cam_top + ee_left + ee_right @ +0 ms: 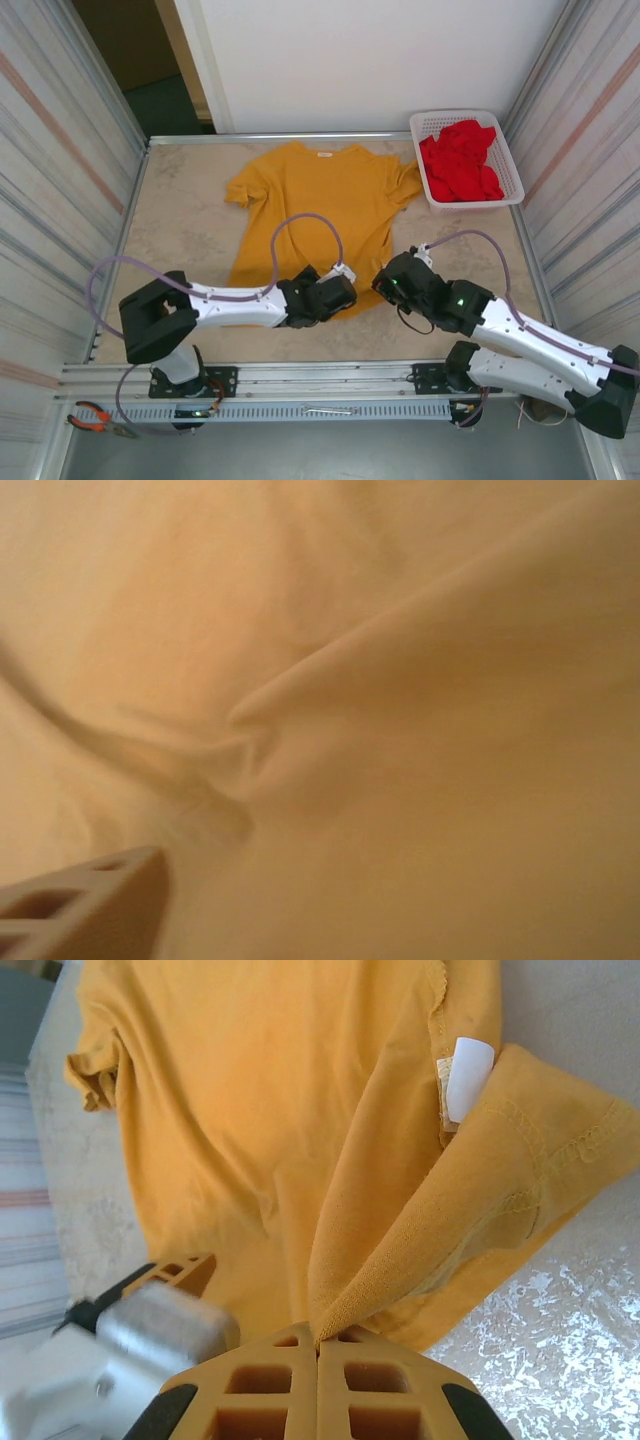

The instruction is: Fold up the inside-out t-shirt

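Observation:
The inside-out t-shirt (pixel 310 200) is mustard yellow and lies spread on the table, collar at the far side. My right gripper (pixel 385 283) is at its near right hem corner. In the right wrist view that gripper (pixel 318 1342) is shut on a raised fold of the t-shirt (pixel 250 1110), with a white tag (pixel 468 1078) beyond it. My left gripper (pixel 343 290) is down on the near hem just left of the right one. In the left wrist view one finger (pixel 90 900) shows against wrinkled t-shirt cloth (pixel 400 680), which hides the other finger.
A white basket (pixel 516 170) of red garments (pixel 460 160) stands at the far right corner. Corrugated walls close both sides. Bare tabletop (pixel 185 230) lies left of the shirt. Orange-handled pliers (pixel 95 418) rest on the rail by the left base.

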You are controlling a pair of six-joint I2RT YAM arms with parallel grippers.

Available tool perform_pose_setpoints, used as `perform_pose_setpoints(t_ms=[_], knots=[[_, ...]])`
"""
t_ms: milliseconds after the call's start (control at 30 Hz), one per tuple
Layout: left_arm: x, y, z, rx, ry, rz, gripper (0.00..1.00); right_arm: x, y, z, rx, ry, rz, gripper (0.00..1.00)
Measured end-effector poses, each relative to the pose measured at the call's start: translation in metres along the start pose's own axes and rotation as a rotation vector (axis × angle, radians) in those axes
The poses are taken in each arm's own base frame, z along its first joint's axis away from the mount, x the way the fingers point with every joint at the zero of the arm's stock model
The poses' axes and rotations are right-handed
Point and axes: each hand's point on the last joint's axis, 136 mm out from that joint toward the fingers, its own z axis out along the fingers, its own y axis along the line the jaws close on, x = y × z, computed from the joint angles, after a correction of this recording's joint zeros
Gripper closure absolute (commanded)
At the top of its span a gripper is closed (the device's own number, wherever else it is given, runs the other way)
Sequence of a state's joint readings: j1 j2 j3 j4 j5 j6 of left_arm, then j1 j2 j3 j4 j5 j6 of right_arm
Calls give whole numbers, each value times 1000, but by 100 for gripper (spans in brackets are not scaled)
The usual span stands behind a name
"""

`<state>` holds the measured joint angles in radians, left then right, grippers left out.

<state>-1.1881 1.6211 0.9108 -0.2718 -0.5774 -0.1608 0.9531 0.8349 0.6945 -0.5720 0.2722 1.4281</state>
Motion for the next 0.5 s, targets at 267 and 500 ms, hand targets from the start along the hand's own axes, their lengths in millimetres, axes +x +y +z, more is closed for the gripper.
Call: perform_pose_setpoints(t_ms=[267, 500], knots=[[-35, 24, -49, 131, -48, -48, 100, -10, -2, -11, -38, -28, 16, 53], [-101, 30, -119, 298, -165, -68, 100, 16, -12, -10, -181, 8, -57, 78]])
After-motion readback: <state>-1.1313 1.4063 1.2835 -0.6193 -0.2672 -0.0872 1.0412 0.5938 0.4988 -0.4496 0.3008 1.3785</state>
